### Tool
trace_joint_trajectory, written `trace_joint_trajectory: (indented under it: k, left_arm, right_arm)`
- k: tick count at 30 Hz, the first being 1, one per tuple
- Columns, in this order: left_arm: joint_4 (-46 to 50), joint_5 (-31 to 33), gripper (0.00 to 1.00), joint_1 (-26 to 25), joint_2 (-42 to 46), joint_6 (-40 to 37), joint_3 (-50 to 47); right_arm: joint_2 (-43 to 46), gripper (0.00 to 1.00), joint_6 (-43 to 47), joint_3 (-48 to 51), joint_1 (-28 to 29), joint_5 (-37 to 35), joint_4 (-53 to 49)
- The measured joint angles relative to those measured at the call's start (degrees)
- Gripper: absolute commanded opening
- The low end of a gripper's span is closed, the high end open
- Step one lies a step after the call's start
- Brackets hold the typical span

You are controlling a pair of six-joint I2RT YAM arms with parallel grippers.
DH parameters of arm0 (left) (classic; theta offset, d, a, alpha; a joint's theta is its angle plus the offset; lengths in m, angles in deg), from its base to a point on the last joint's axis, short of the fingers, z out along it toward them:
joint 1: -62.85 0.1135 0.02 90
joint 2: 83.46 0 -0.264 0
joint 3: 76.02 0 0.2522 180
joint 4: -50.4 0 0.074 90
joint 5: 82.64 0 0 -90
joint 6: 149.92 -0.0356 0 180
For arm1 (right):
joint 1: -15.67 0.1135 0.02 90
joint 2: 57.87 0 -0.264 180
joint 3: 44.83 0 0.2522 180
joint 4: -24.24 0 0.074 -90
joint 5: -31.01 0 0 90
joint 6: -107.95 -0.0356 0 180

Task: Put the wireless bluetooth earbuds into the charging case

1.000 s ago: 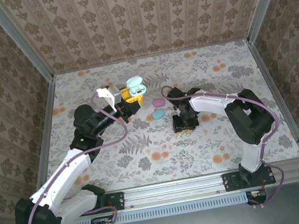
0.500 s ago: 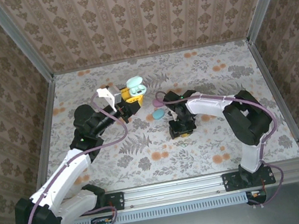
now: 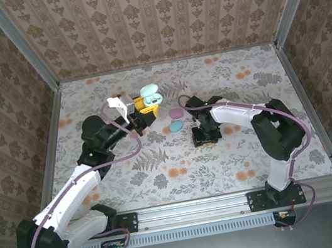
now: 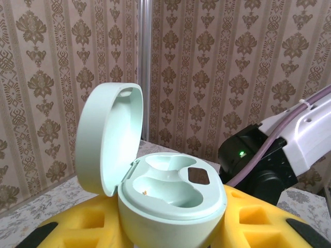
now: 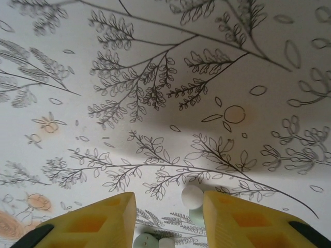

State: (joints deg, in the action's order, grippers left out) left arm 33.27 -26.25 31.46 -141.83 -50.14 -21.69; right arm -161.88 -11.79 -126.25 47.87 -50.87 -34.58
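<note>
– On the flowered mat [image 5: 155, 77], under the right gripper [image 5: 168, 222], what lies there?
– Small earbuds [image 5: 192, 197]: smooth, rounded, pale mint plastic. One sits between the two yellow fingers [image 5: 93, 222], just beside the right-hand one. Another bud [image 5: 146, 241] lies at the bottom edge of the wrist view. The fingers stand apart, gripping nothing.
– And the charging case [image 4: 170, 206]?
– Off to the left, in the left gripper [image 3: 144, 105], whose blocky yellow fingers [image 4: 253, 222] close on its sides. It's a pebble-shaped shell of matte mint plastic, its lid [image 4: 111, 137] hinged back and upright. Inside are two smooth scooped hollows and a small dark glossy rectangle [image 4: 198, 176].
– Anything between the arms?
– Two closed pebbles on the mat: a pink case [image 3: 176, 114] and, just nearer, a blue case [image 3: 176, 125], both left of the right gripper.
– The surroundings?
– The mat is pale, printed with thin grey fern sprigs and orange blooms. The walls [image 4: 232, 62] wear brown damask paper in stripes. A green light [image 4: 241, 153] glows on the right arm's black joint.
</note>
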Motion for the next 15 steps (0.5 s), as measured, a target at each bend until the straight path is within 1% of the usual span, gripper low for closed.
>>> trace_joint_trajectory:
  k: [5,15]
  left_arm:
    - [0.0,0.0,0.25,0.0,0.0,0.0,0.0]
    - [0.0,0.0,0.26,0.0,-0.3,0.0,0.0]
  right_arm:
    - [-2.0,0.40,0.5,0.0,0.6,0.9,-0.2]
    - [-2.5,0.40,4.2,0.0,3.8,4.7,-0.7]
